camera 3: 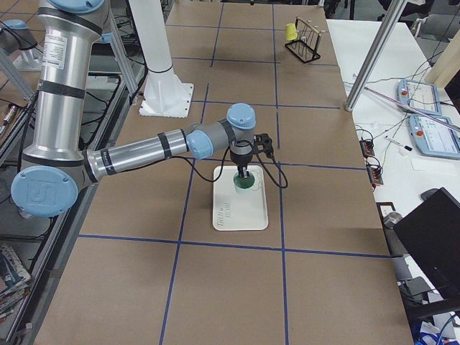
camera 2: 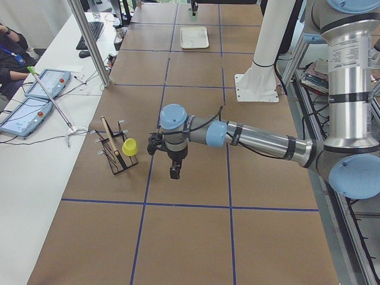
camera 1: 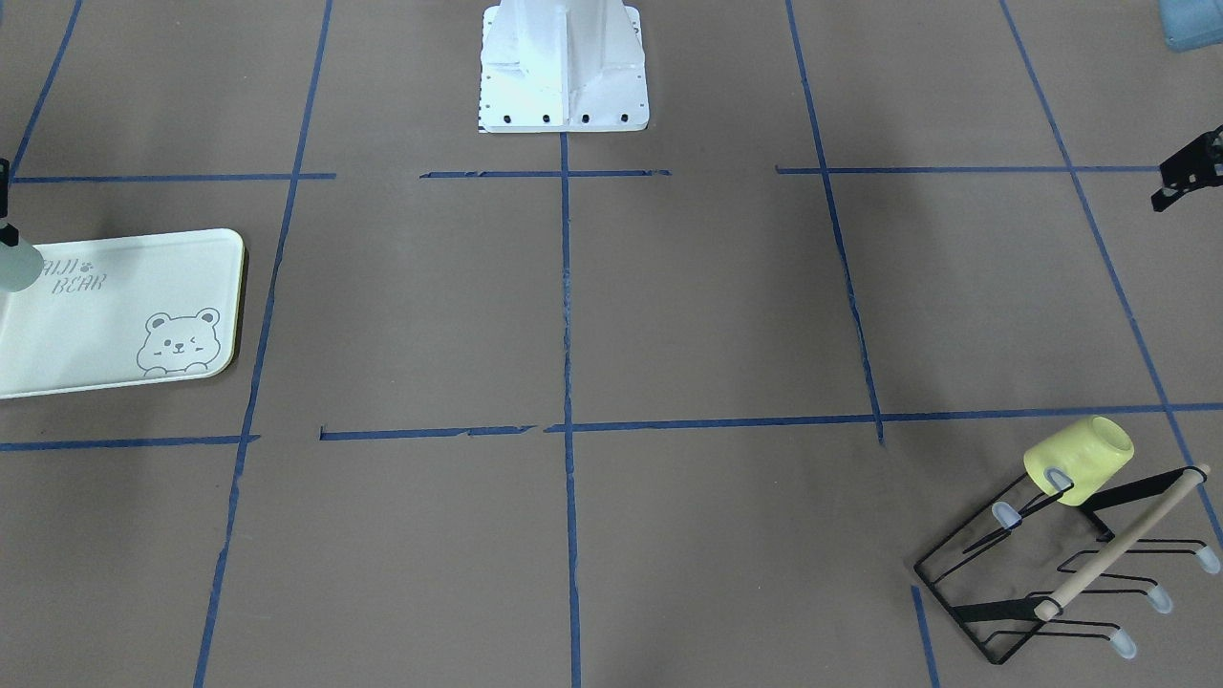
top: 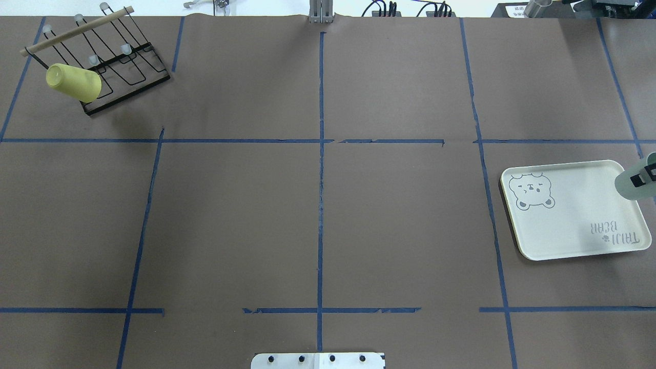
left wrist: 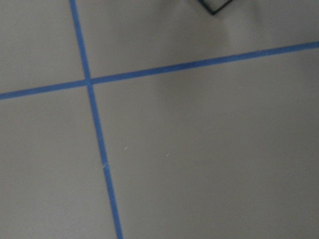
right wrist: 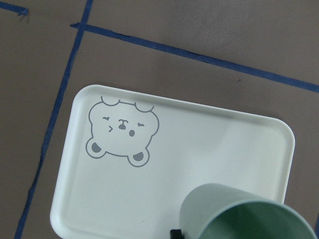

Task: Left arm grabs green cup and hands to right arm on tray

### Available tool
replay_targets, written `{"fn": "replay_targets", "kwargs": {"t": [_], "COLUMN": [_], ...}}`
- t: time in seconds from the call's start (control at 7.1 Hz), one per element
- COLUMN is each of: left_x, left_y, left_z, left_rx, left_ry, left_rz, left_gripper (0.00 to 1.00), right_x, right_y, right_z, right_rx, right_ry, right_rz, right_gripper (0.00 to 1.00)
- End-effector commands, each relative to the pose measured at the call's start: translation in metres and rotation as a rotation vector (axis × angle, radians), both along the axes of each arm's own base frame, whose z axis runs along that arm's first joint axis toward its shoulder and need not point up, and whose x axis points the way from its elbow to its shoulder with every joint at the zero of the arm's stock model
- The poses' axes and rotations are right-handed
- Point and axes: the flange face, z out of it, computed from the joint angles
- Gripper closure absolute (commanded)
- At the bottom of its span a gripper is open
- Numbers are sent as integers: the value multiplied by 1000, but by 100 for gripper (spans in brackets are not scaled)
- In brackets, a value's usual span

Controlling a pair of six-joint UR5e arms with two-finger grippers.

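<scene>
Hanging mouth-up above the tray's lettered end, the green cup (top: 628, 190) is caught at its rim by the right gripper (top: 644, 177), whose black fingers are closed on the cup wall. The cup's base is clear of the tray (top: 564, 225). The right wrist view looks into the cup's open mouth with the tray below it. The tray lies flat on the brown paper table cover (top: 230, 215), on the robot's right side. Its bear drawing (top: 533, 190) is at the end away from the cup, and the "TAIJI BEAR" lettering (top: 615, 233) is near the cup. The right arm (camera 3: 144, 152) reaches out low from the robot's side to the tray.

The left arm (camera 2: 261, 138) extends over the opposite half of the table. The left gripper (camera 2: 174, 172) points downward, near the rack but apart from it; its finger position cannot be told. The left wrist view shows only table cover, blue tape lines (top: 321, 205) and a corner of the rack.

A black wire rack (camera 1: 994, 609) stands at the far corner on the robot's left. It carries a wooden dowel (camera 1: 1127, 542) across its top and a yellow cup (camera 1: 1080, 459) hung tilted on one prong. The white robot base (camera 1: 564, 67) sits at the table's centre edge.
</scene>
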Motion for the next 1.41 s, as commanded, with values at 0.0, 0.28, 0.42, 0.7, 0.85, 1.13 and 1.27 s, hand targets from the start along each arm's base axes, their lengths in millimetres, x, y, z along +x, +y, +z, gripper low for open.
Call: {"fn": "replay_targets", "kwargs": {"t": [0.0,0.28,0.42,0.7,0.85,1.13,1.27], "left_x": [-50,-50,-50,-50,-50,-50,-50], "left_y": [59,71,69,68,67,66,66], "left_z": [36,44,42,39,38,36,36], "left_rx": [-69,-94,-90,-85,-82,-79,-79], "left_ry": [51,64,65,65,64,65,65], "left_rz": [-85,-88,-89,-90,-90,-90,-90], "left_gripper": [0,0,0,0,0,0,0], "right_x": [3,4,2,-27,-52,-86,-102], "right_y": [4,-2,-3,0,5,10,12], "right_z": [5,8,13,11,8,21,33], "right_rx": [-34,-37,-32,-31,-50,-44,-58], "right_ry": [2,35,30,46,35,71,87], "right_rz": [31,116,120,153,170,152,121], "right_gripper": [98,98,98,98,98,97,96]}}
